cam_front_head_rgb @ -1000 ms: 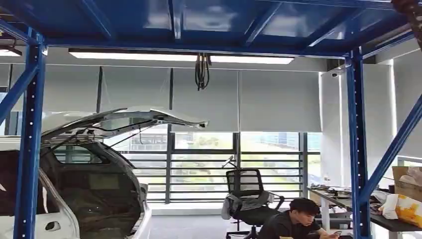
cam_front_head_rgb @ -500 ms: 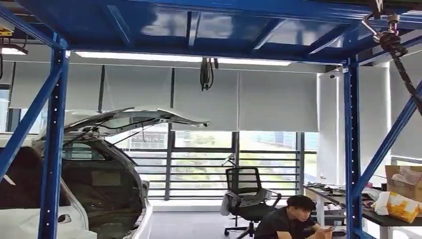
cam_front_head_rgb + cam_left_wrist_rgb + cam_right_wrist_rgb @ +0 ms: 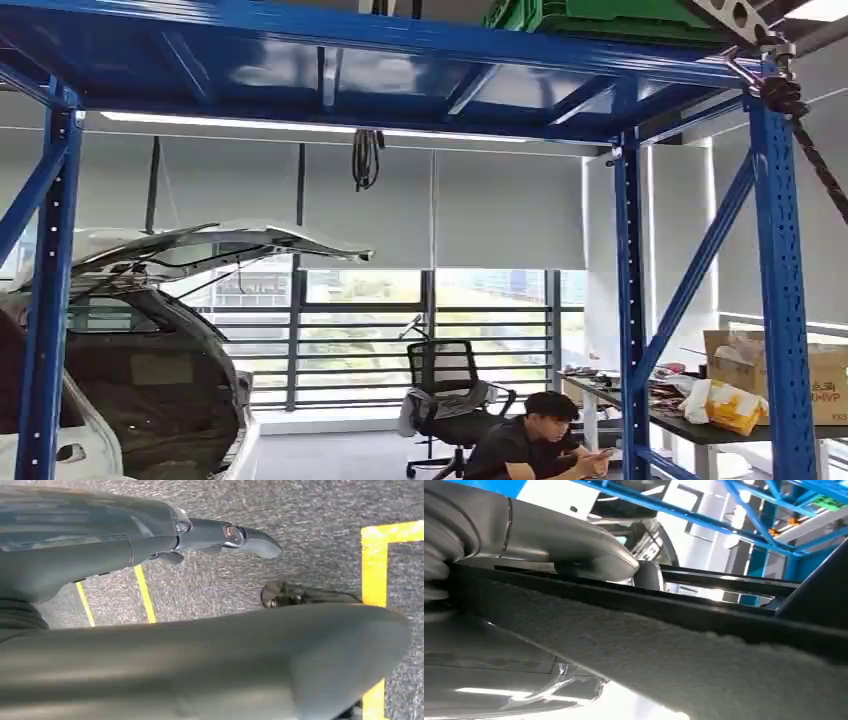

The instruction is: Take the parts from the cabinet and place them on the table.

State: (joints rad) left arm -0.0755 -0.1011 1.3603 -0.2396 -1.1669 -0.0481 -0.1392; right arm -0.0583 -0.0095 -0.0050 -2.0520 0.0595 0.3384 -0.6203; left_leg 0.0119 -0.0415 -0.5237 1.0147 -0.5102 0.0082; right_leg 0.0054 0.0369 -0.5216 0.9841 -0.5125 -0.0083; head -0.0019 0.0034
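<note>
At the left of the head view stands a white car (image 3: 150,400) with its tailgate raised, framed by the blue rack (image 3: 48,300) whose beams cross the top of the frame. In the middle are an office chair (image 3: 445,400) and, lower centre right, a seated person (image 3: 535,445). At the far right a worktop (image 3: 690,425) carries a yellow and white bag (image 3: 722,405) and a cardboard box (image 3: 790,365); a green crate (image 3: 610,15) sits on the rack at the upper right.

In the left wrist view the left hand (image 3: 150,540) hangs over grey floor with yellow lines, fingers (image 3: 240,534) stretched out and holding nothing.

In the right wrist view the right hand (image 3: 524,535) grips a flat dark part with a felt-like face (image 3: 674,645), thumb lying over its edge; this panel runs across the frame from left to right.

My reading: one part is already in hand and out of the cabinet, so the pick looks done. Carrying it to the worktop at the right and setting it down remains, and I cannot tell whether more parts are waiting
</note>
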